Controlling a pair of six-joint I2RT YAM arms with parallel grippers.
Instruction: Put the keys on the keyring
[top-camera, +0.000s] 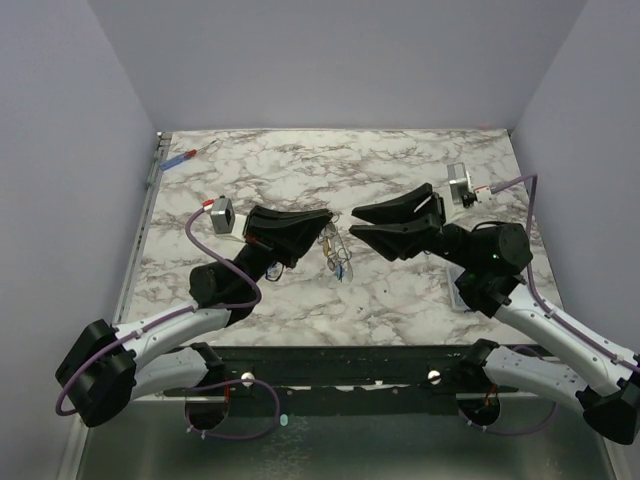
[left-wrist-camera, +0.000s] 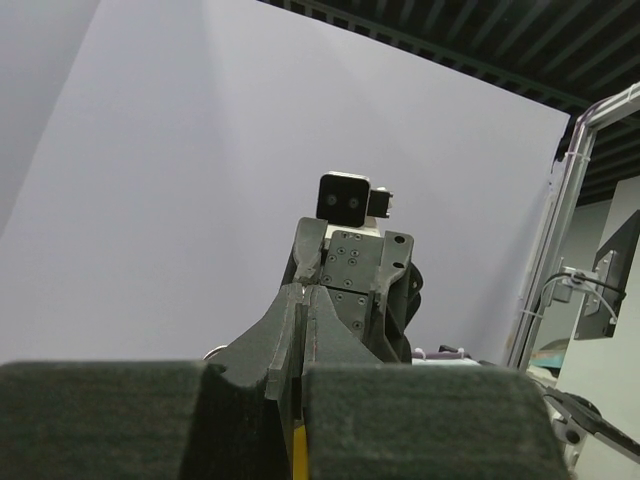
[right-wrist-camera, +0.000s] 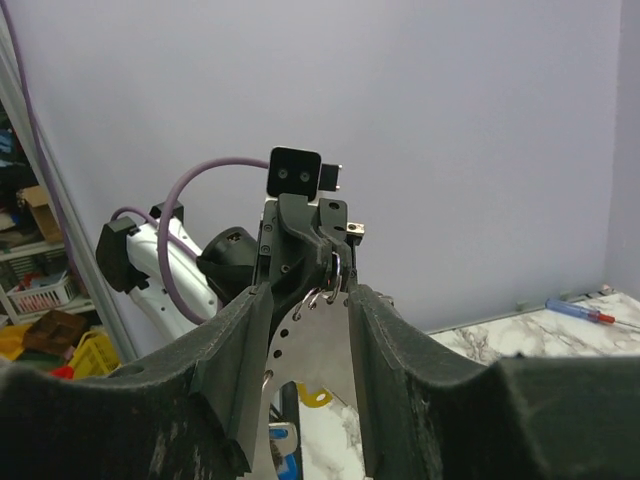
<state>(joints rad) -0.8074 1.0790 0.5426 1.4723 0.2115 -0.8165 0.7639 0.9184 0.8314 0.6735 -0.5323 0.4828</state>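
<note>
Starting at my left fingers (top-camera: 300, 232), I see them pressed together. In the right wrist view the keyring (right-wrist-camera: 336, 272) pokes out of their tips, so I take it they are pinching that thin loop. Just beyond those tips, in the space before the right fingers, the keys (top-camera: 338, 258) dangle under the ring over the tabletop (top-camera: 400, 170). One flat silver key (right-wrist-camera: 310, 345) hangs there with a yellow tag (right-wrist-camera: 316, 396) and a blue tag (right-wrist-camera: 285, 442) below it. My right fingers (top-camera: 395, 212) stand apart and hold nothing, with their tips just short of the bunch. I judge all of it to be light, hard and slick. The loop looks like springy wire, and the keys will probably swing and twist freely. I would take a key across its flat faces near the head, leaving its hole clear, while the left fingers grip the ring away from its split.
</note>
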